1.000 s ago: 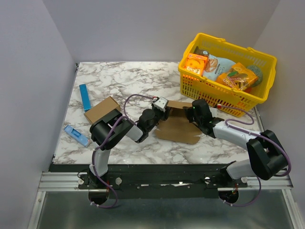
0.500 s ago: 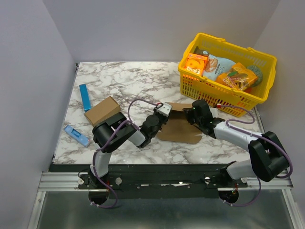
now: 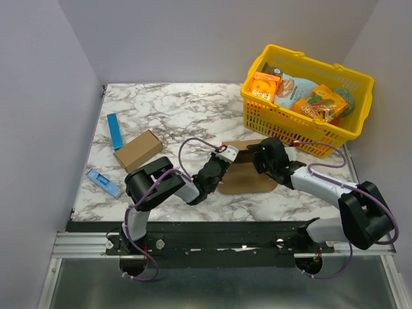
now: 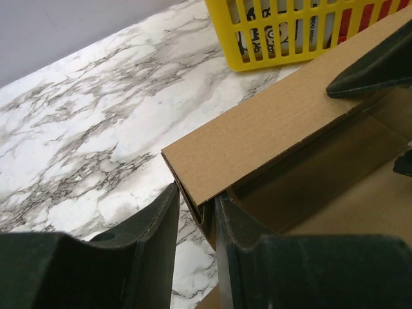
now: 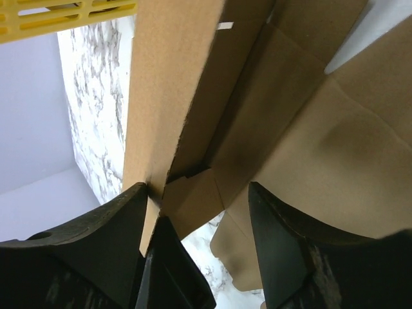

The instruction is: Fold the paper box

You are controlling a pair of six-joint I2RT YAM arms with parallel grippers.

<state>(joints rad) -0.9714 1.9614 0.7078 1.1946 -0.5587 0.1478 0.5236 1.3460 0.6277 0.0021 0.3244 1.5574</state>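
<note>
Top external view: the paper box (image 3: 248, 180) lies near the front edge of the table (image 3: 180, 109), right of centre, between the two arms. Its back edge stands just in front of the yellow basket (image 3: 283, 125), with only a narrow strip of table between them. To the left, open table runs from the box to a small brown carton (image 3: 137, 149). Beyond the carton, a blue bar (image 3: 114, 131) and a blue packet (image 3: 103, 182) lie close to the left edge. The far left part of the table, along the back wall, has the widest free space. Grey walls close in the left, back and right sides.

In the left wrist view, the left jaws pinch the end of a raised wall of the box. One finger (image 4: 151, 235) is outside it and the other is inside, and the doubled cardboard fills the gap between them. In the right wrist view, the right jaws stand spread wide. One finger (image 5: 122, 225) touches the cut edge of an upright panel, and a small tab sits loose in the gap.

The box is plain, matte brown corrugated board with sharp creases and raw cut edges. Its floor is flat with rounded flap corners. The table top is glossy white marble with grey veins. The basket is a moulded plastic lattice holding an orange printed box (image 3: 262, 87) and crinkled packets.
</note>
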